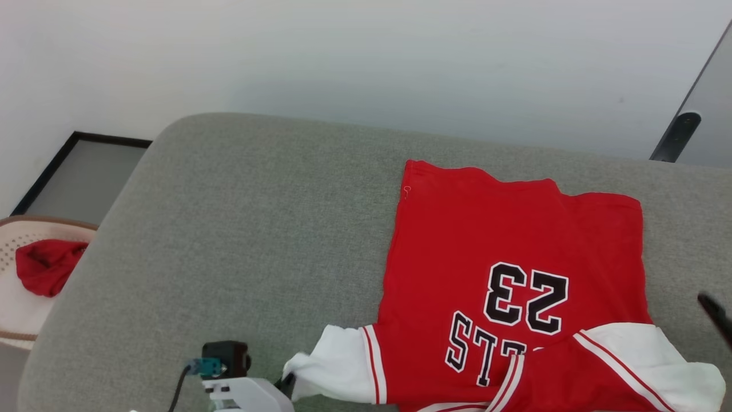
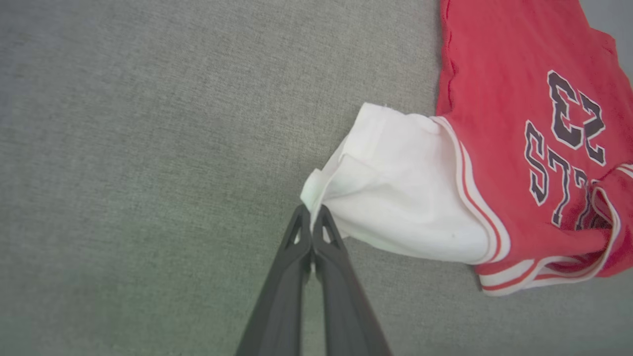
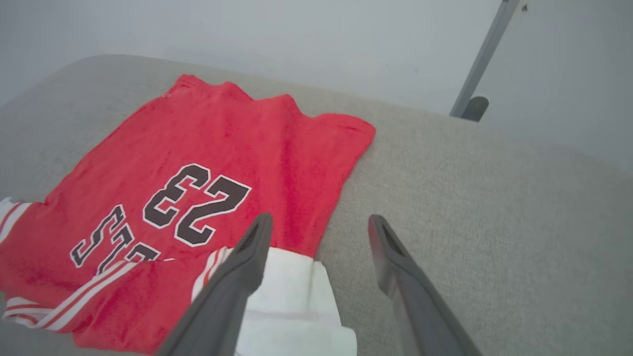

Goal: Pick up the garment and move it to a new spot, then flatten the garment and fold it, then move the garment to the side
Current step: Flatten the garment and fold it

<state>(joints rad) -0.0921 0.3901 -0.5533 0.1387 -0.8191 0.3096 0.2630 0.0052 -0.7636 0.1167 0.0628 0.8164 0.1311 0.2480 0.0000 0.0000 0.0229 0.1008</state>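
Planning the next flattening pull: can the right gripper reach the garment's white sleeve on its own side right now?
Probably yes. The right gripper is open right by that white sleeve, and nothing lies between them on the grey cushion.

Left half of grey padded surface (image 1: 229,229) bare: wide passage. Right half covered by garment (image 1: 503,229), reaching near edge. Bare strip right of it, beside spread right end effector (image 3: 320,222). Beyond left edge: basket (image 1: 23,237) holding red cloth (image 1: 46,266).
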